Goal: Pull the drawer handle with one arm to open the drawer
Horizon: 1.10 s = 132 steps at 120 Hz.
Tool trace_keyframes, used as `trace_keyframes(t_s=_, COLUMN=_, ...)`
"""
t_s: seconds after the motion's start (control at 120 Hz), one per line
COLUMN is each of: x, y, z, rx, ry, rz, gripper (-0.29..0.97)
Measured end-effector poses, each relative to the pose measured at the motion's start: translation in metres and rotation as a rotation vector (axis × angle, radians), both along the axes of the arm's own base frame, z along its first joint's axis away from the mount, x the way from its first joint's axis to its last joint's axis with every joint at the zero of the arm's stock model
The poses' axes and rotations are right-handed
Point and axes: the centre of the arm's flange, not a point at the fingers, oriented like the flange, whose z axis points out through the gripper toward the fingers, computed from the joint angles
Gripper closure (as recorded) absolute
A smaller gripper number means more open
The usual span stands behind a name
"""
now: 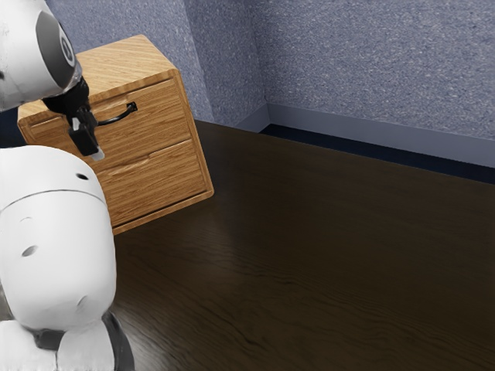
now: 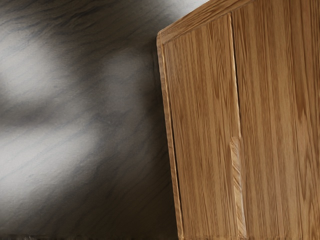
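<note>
Blue-grey, rough-textured walls (image 1: 371,54) are seen in the exterior view, meeting in a corner behind the cabinet, with a pale skirting board (image 1: 371,127) run along their foot. A dark wooden floor (image 1: 325,255) with a dull sheen is spread from the skirting to the near edge. Most of it is left bare toward the exterior view's right. A light oak cabinet (image 1: 116,62) is stood on the floor at the exterior view's upper left, close to the wall corner. Its front is turned toward the open floor. Two drawers are set in that front: the top drawer (image 1: 158,116) carries a black bow handle (image 1: 117,114), and the lower drawer (image 1: 158,182) lies beneath it. No gap is made out around the top drawer's front. The white arm (image 1: 54,247) is placed large at the exterior view's left edge. The black gripper (image 1: 87,139) is held before the top drawer, at the end of the handle nearer the arm. Whether it is released or clenched cannot be told.

From the wrist view, the floor (image 2: 75,125) is shown streaked with soft light patches. The cabinet's (image 2: 200,125) oak face is seen beside it, bounded by a straight edge. A narrow seam (image 2: 235,75) is drawn down the face, and a raised wooden strip (image 2: 237,190) is set along it.
</note>
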Motion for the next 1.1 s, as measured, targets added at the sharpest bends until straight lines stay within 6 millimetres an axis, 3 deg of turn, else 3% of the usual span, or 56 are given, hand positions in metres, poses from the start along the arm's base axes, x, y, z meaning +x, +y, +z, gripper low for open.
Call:
trace_keyframes(t_s=0.067, x=0.010, y=0.004, z=-0.006, rx=0.006, ry=-0.022, rz=-0.005, gripper=0.04)
trace_keyframes(t_s=0.267, x=0.021, y=0.007, z=0.006, rx=0.091, ry=-0.068, rz=-0.003, gripper=0.04)
trace_keyframes(t_s=0.45, x=0.042, y=0.027, z=-0.014, rx=0.153, ry=-0.091, rz=-0.002, gripper=0.04)
trace_keyframes(t_s=0.608, x=0.044, y=0.031, z=-0.011, rx=0.196, ry=-0.116, rz=0.000, gripper=0.05)
trace_keyframes(t_s=0.767, x=0.049, y=0.022, z=-0.015, rx=0.182, ry=-0.127, rz=-0.019, gripper=0.06)
trace_keyframes(t_s=1.1, x=0.036, y=0.030, z=-0.025, rx=0.112, ry=-0.118, rz=0.008, gripper=0.10)
